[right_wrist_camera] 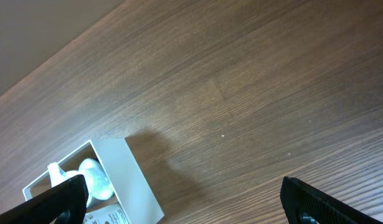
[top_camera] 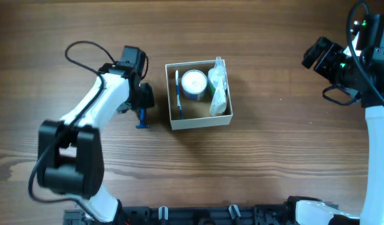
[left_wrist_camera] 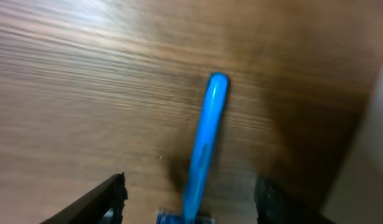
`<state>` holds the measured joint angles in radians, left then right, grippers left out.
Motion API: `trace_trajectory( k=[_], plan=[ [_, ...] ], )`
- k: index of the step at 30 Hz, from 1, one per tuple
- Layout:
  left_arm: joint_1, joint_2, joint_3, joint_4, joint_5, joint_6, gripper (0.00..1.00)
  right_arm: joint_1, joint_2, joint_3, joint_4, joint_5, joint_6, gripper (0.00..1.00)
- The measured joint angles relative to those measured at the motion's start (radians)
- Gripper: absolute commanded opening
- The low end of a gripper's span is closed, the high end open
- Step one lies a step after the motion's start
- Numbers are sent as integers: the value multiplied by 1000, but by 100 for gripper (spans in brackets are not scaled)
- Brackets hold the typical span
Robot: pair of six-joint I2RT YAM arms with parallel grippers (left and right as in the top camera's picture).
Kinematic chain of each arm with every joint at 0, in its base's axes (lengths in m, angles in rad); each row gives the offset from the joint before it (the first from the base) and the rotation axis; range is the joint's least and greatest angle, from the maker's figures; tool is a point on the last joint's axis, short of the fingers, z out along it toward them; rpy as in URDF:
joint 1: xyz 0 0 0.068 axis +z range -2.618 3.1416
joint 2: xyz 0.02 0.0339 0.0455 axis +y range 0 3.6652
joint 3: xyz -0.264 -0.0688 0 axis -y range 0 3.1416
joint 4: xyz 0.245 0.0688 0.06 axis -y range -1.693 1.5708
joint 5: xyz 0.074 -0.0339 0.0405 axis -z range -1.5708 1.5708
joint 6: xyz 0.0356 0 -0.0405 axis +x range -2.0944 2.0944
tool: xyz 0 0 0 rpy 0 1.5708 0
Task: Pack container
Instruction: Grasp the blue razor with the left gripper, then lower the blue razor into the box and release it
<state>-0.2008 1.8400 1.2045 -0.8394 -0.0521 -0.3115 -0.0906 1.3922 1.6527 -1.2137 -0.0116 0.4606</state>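
The container (top_camera: pixel 201 122) is light cardboard with thin walls likely to flex, so take it by one wall at the rim. It sits on the table (top_camera: pixel 273 162) just beside your left gripper (left_wrist_camera: pixel 190 185), which stands wide astride a blue handle (left_wrist_camera: pixel 207 137), not closed on it. Inside lie a slim stick (top_camera: pixel 177 94), a white-lidded jar (top_camera: pixel 193 84) and a clear bag (top_camera: pixel 219 94); your right gripper (right_wrist_camera: pixel 184 186), wide and empty, hangs well apart.

Container (top_camera: pixel 201 122): open-topped, being kept flat near the middle of the table (top_camera: pixel 273 156).
The square, shallow cardboard box, white-walled and brown inside, is being displayed slightly rotated. It is being occupied by a white-lidded jar (top_camera: pixel 193 84), a toothbrush (top_camera: pixel 178 94) and a clear packet (top_camera: pixel 219 87).
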Motion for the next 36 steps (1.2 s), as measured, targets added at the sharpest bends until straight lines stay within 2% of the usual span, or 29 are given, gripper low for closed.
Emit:
trace_trajectory(
  k=[5, 7, 9, 11, 15, 18, 23, 29, 36],
  plan=[
    [5, 72, -2, 41, 24, 52, 42, 0, 0, 0, 0, 0, 0, 100],
    [6, 87, -2, 52, 25, 64, 30, 0, 0, 0, 0, 0, 0, 100],
    [6, 93, -1, 60, 29, 72, 10, 0, 0, 0, 1, 0, 0, 100],
    [7, 94, -1, 60, 29, 75, 4, 0, 0, 0, 0, 0, 0, 100],
    [7, 92, 3, 43, 29, 87, 4, 0, 0, 0, 0, 0, 0, 100],
    [7, 75, 20, -40, 29, 87, 4, 0, 0, 0, 0, 0, 0, 100],
    [2, -54, 134, -156, 33, 87, 6, 0, 0, 0, 0, 0, 0, 100],
    [-110, -316, 215, -112, 69, 86, 8, 0, 0, 0, 0, 0, 0, 100],
    [-244, -261, 217, -37, 76, 66, 9, 0, 0, 0, 0, 0, 0, 100]
  ],
)
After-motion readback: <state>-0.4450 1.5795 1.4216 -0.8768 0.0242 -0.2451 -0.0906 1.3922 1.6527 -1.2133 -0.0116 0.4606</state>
